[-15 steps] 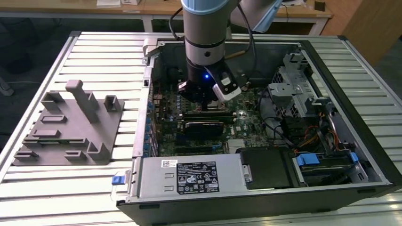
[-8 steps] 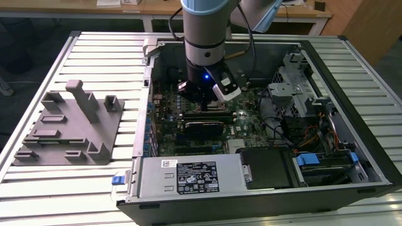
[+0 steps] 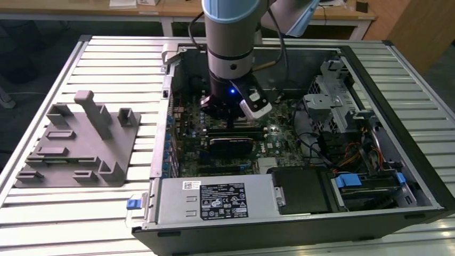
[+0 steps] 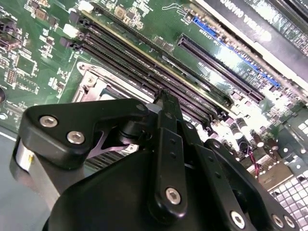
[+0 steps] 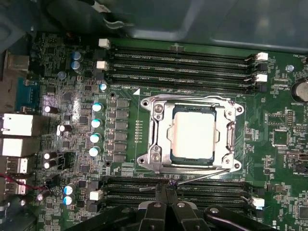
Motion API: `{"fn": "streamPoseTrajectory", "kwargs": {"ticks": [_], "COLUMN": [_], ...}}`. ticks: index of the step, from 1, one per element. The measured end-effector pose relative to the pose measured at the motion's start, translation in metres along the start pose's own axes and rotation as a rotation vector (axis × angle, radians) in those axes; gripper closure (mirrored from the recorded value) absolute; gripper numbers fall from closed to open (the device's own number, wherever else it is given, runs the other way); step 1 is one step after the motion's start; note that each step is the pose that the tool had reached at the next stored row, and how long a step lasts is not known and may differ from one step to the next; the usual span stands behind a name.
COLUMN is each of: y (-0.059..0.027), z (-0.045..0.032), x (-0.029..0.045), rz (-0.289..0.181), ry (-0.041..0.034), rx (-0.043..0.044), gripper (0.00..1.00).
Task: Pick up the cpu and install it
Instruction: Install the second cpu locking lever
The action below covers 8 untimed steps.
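Slatted metal tabling point(image 3: 106, 58) carries the whole setup, with wooden desks visible beyond its far edge. Toward the exterior view's left edge of the table, a grey fixture point(image 3: 78, 146) with upright posts is seated; no chip can be seen on it. To its right, an open computer case point(image 3: 398, 106) is laid on its side, and the motherboard point(image 3: 235, 141) is exposed inside it. The arm point(image 3: 231, 37) is positioned vertically over the board, with the gripper point(image 3: 229, 118) close above it. In the first wrist view, the cpu point(image 5: 193, 134) is seated flat in the socket frame point(image 5: 159, 139), silvery top upward, edges square to the frame; being oblong, it shows a long axis running up and down the picture. Placement therefore appears done; whether the retention lever point(image 5: 202, 176) has been latched cannot be determined. In both wrist views the fingers point(image 5: 162, 202) are seen drawn together with nothing between them.
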<state>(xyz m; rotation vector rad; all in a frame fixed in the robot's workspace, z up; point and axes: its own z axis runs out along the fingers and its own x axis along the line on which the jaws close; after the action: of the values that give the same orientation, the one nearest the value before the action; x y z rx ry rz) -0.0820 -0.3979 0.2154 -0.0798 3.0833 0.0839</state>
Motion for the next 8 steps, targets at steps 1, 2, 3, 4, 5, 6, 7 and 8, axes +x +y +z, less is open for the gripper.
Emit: {"fn": "streamPoseTrajectory", "kwargs": {"ticks": [1, 2, 3, 4, 5, 6, 7, 8], "y": [-0.0007, -0.0013, -0.0018, -0.0021, -0.0024, -0.0027, -0.003, -0.0033], "z": [0.0004, 0.0009, 0.0015, 0.002, 0.0025, 0.0031, 0.0036, 0.0041], "x": [0.0006, 0.0013, 0.0019, 0.0026, 0.0032, 0.0039, 0.0044, 0.0049], "rz": [-0.003, -0.005, -0.008, -0.012, -0.015, -0.019, -0.022, -0.026], "ry": [0.0, -0.0001, -0.0002, -0.0004, -0.0004, -0.0005, -0.0006, -0.0008], "rx": [-0.0038, -0.0088, -0.0142, -0.0206, -0.0266, -0.0328, -0.0391, -0.0451], "gripper": [0.89, 0.89, 0.89, 0.89, 0.89, 0.89, 0.89, 0.89]}}
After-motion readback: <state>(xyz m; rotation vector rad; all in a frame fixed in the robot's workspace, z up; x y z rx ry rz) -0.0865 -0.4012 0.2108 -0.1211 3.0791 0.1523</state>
